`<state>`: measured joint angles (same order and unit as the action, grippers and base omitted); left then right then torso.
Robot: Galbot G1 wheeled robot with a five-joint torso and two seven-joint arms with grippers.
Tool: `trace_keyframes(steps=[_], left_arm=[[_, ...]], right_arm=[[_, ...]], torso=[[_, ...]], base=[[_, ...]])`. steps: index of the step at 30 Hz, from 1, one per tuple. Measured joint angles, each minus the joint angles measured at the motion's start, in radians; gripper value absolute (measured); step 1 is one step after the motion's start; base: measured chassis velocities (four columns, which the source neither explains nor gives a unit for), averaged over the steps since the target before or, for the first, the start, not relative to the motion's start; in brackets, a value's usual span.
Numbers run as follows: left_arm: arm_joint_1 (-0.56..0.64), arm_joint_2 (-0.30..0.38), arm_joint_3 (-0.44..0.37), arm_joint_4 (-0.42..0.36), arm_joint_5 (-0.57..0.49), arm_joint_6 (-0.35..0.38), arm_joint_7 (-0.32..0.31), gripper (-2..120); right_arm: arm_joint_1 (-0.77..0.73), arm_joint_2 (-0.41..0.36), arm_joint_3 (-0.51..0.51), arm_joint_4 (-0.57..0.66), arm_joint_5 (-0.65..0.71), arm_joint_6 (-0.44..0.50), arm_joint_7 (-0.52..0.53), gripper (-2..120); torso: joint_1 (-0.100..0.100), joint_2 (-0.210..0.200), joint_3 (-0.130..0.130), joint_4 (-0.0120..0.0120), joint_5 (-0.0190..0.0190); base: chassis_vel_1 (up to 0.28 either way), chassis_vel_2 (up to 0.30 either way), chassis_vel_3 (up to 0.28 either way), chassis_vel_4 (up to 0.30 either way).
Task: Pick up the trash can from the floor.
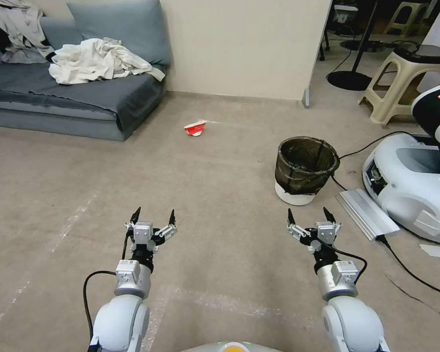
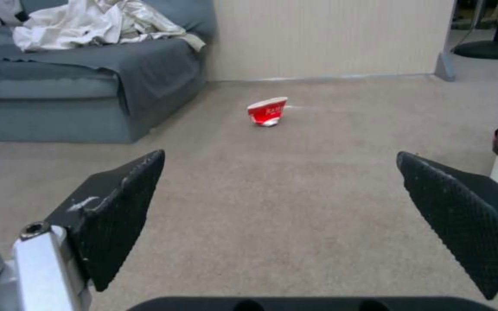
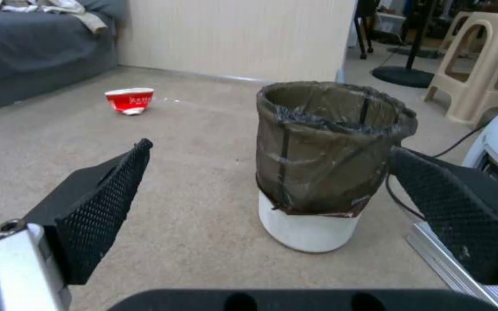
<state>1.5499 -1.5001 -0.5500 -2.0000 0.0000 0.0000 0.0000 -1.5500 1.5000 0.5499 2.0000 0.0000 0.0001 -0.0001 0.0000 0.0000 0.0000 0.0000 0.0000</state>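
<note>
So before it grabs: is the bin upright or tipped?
Upright. The bin stands on its white base on the floor, its bagged rim facing up.

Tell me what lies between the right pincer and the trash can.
Only bare floor: in the head view, open carpet separates the open right pincer from the trash can.

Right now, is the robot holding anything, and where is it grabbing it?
Nothing. The left hand and right hand are open and empty; the trash can stands untouched on the floor.

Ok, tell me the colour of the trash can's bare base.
White, below the dark bag on the trash can; right wrist view shows it best.
</note>
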Motion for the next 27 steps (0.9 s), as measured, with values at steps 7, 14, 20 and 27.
trace_keyframes(steps=[7, 14, 20, 27], left_arm=[[0.0, 0.0, 0.0, 0.0, 0.0, 0.0, 0.0, 100], [0.0, 0.0, 0.0, 0.0, 0.0, 0.0, 0.0, 100], [0.003, 0.0, -0.001, -0.007, -0.002, 0.003, 0.0, 100], [0.007, -0.001, -0.004, -0.016, -0.006, 0.009, 0.001, 100]], right_arm=[[0.0, 0.0, 0.0, 0.0, 0.0, 0.0, 0.0, 100], [0.0, 0.0, 0.0, 0.0, 0.0, 0.0, 0.0, 100], [0.0, 0.0, 0.0, 0.0, 0.0, 0.0, 0.0, 100], [-0.004, 0.002, 0.001, 0.007, 0.001, -0.004, 0.0, 100]], torso=[[0.0, 0.0, 0.0, 0.0, 0.0], [0.0, 0.0, 0.0, 0.0, 0.0], [0.0, 0.0, 0.0, 0.0, 0.0002], [0.0, 0.0, 0.0, -0.0001, -0.0001]], base=[[0.0, 0.0, 0.0, 0.0], [0.0, 0.0, 0.0, 0.0], [0.0, 0.0, 0.0, 0.0], [0.0, 0.0, 0.0, 0.0]])
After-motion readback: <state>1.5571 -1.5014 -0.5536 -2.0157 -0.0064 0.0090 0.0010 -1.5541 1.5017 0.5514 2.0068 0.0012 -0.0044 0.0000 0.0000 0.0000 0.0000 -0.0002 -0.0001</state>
